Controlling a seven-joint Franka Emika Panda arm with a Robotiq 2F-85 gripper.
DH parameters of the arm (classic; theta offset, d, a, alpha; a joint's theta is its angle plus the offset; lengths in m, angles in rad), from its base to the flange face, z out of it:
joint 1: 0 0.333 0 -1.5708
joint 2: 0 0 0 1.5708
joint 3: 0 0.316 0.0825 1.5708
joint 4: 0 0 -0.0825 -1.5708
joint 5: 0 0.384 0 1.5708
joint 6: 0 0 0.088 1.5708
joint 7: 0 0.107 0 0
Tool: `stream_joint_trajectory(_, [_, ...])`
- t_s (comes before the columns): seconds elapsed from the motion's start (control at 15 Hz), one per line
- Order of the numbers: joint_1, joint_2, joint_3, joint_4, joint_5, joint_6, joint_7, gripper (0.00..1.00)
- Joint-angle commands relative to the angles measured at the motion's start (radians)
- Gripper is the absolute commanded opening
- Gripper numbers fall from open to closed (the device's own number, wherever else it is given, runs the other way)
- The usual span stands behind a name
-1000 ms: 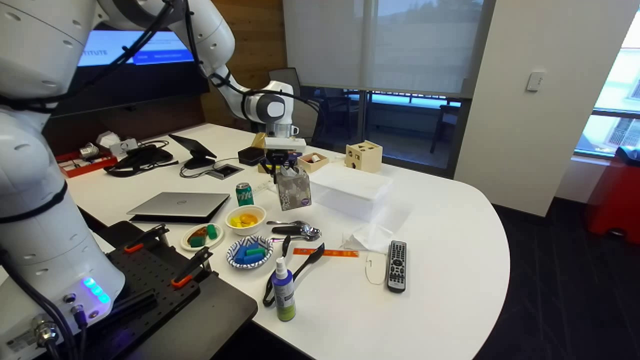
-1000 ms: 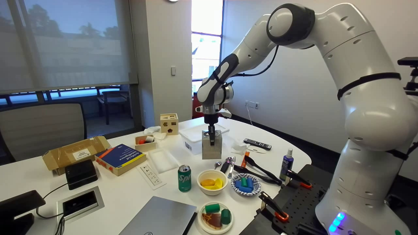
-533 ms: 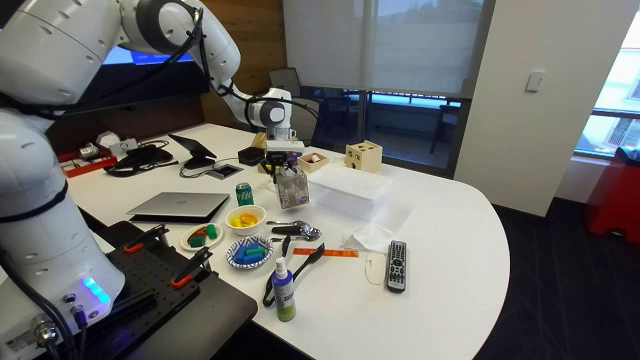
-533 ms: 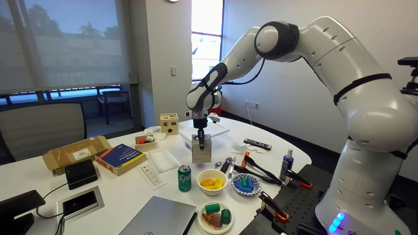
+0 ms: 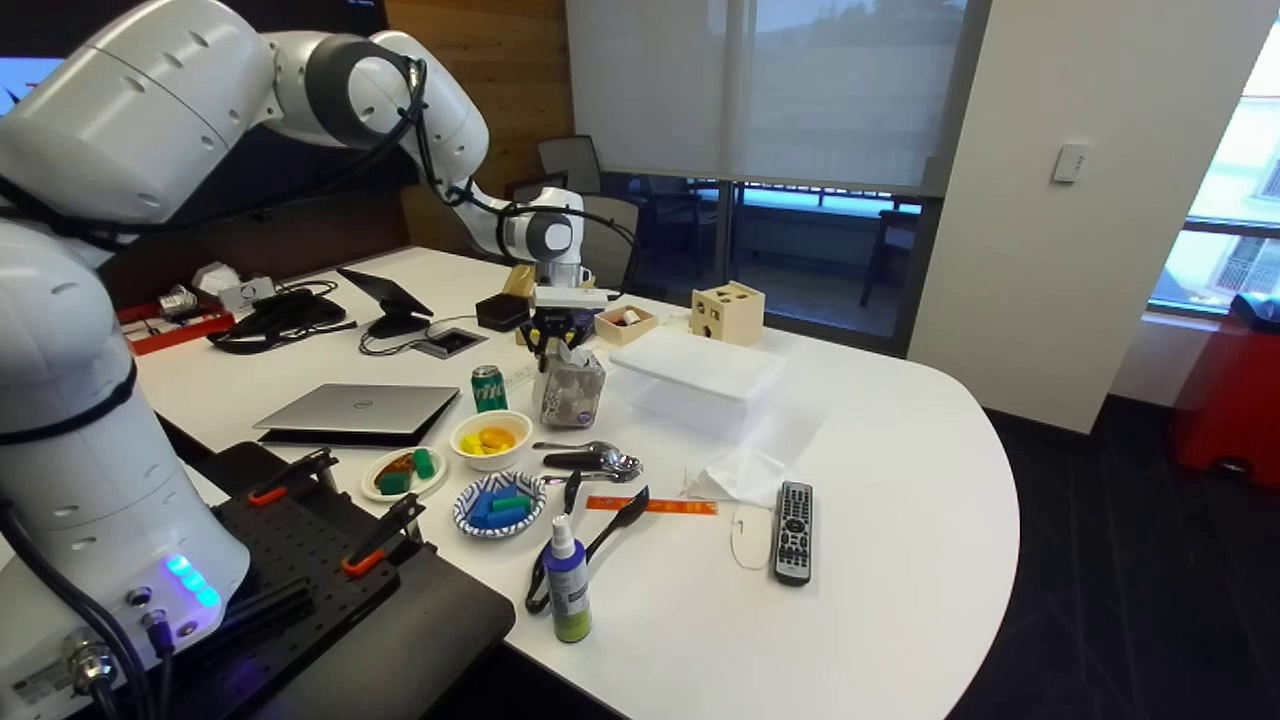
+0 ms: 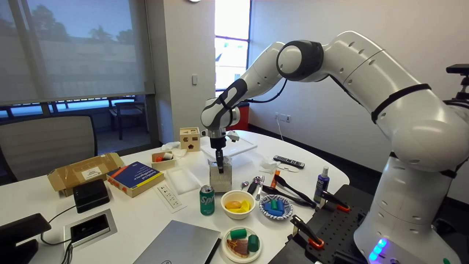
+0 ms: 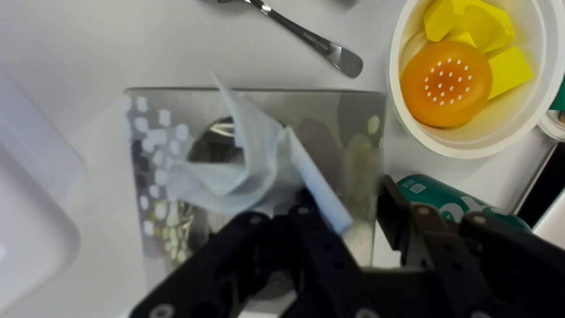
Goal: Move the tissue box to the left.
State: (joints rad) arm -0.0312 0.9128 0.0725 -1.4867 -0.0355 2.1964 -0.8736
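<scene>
We find the gripper (image 7: 346, 193) opening around one side of the tissue box (image 5: 573, 394), its fingers partly parted, one in the opening, one outside. The box is between the green can (image 6: 207, 200) and the white bin (image 5: 703, 364); we cannot confirm contact with the table (image 5: 890, 520).

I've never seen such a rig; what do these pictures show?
The white machine is a robot arm; the dark part at its end is the gripper. Two pictures come from cameras standing outside it; the close-up, from one on its wrist looking down. On the table are a laptop, a green can, a remote, a spray bottle and a bowl of yellow and orange pieces, among others. The gripper straddles one side of the patterned tissue box; it is opening, no longer gripping.
</scene>
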Motion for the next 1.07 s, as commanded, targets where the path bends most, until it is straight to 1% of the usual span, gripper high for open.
stream_joint_trajectory(0.0, [-0.006, -0.018, 0.001, 0.028, -0.03, -0.068, 0.034, 0.69])
stream_joint_trajectory(0.07, [-0.01, -0.042, 0.003, 0.007, -0.029, -0.066, 0.029, 0.78])
stream_joint_trajectory(0.27, [-0.013, -0.109, -0.001, -0.053, -0.03, -0.045, 0.035, 0.99])
stream_joint_trajectory(0.47, [-0.024, -0.209, -0.006, -0.128, -0.027, -0.031, 0.042, 1.0])
stream_joint_trajectory(0.6, [-0.038, -0.293, -0.017, -0.187, -0.022, -0.048, 0.056, 1.0])
stream_joint_trajectory(0.87, [-0.092, -0.474, -0.037, -0.334, -0.007, -0.06, 0.038, 1.0])
stream_joint_trajectory(1.0, [-0.112, -0.54, -0.052, -0.383, -0.003, -0.076, 0.036, 1.0])
